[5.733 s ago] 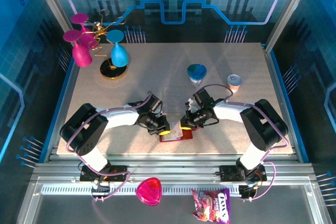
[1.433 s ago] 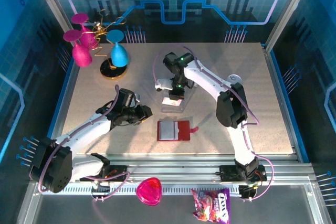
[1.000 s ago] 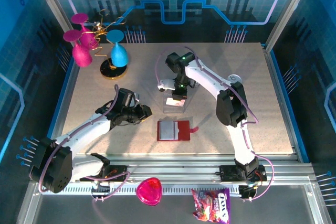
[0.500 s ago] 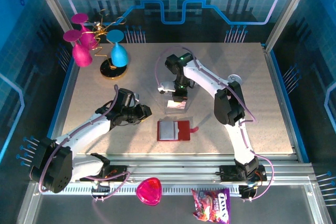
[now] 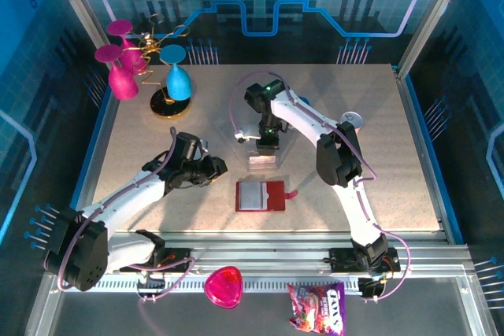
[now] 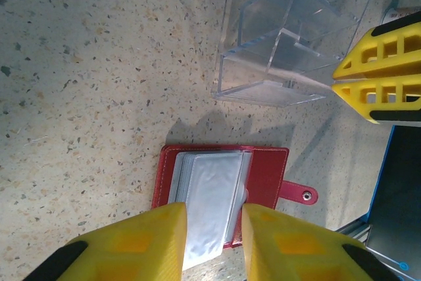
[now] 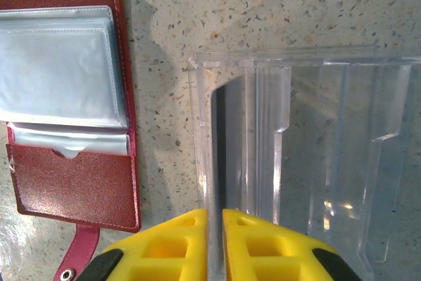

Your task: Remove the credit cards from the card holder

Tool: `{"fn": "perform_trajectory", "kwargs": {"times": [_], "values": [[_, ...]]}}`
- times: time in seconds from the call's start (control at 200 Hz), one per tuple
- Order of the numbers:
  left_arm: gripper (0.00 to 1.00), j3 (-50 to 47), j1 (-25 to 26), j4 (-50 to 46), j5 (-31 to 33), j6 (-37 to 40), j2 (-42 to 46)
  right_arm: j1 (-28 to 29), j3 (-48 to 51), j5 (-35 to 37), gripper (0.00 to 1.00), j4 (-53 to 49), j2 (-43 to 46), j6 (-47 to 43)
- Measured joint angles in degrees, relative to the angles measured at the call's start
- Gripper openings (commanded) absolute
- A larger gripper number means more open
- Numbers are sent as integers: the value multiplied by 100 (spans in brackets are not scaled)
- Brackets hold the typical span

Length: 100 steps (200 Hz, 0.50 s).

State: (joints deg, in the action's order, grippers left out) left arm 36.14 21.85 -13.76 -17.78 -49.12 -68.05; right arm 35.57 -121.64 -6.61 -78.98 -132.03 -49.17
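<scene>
The card holder (image 5: 264, 195) lies open and flat on the tabletop (image 5: 318, 182), near the front edge, approx. midway between the arm bases. In the top view its long axis runs 9-to-3, w/ the snap tab (image 6: 304, 195) at 3 o'clock and the greyish pockets (image 7: 62, 70) on the 9 o'clock half. No credit cards can be picked out, and whether any sit in those pockets can't be told.

The left gripper (image 6: 212, 222) hangs at about 10 o'clock from the holder in the top view, jaws part-open and empty. Its own camera frames the pockets right btwn the fingers (so it looks lined up). The holder's long axis lies along the line the jaws close on and is wider than their gap, so a pinch would likely need a card edge, not the whole holder.

The right gripper (image 7: 216, 218) sits at 12 o'clock from the holder, over the holder-side wall of the clear stand (image 7: 316, 143), which stands just beside it. Its jaws are a thin slit apart; gripping smth thin or not, can't tell. The left one looks better placed.
</scene>
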Motion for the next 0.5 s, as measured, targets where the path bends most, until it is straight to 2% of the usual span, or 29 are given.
{"fn": "perform_trajectory", "kwargs": {"times": [0.32, 0.5], "values": [[28, 0, 0, 0, 0, -11, 0, 0, -9, 24, 17, 103, 0, 4], [28, 0, 0, 11, 0, -33, 4, 4, -9, 22, 6, 236, 0, 98]]}}
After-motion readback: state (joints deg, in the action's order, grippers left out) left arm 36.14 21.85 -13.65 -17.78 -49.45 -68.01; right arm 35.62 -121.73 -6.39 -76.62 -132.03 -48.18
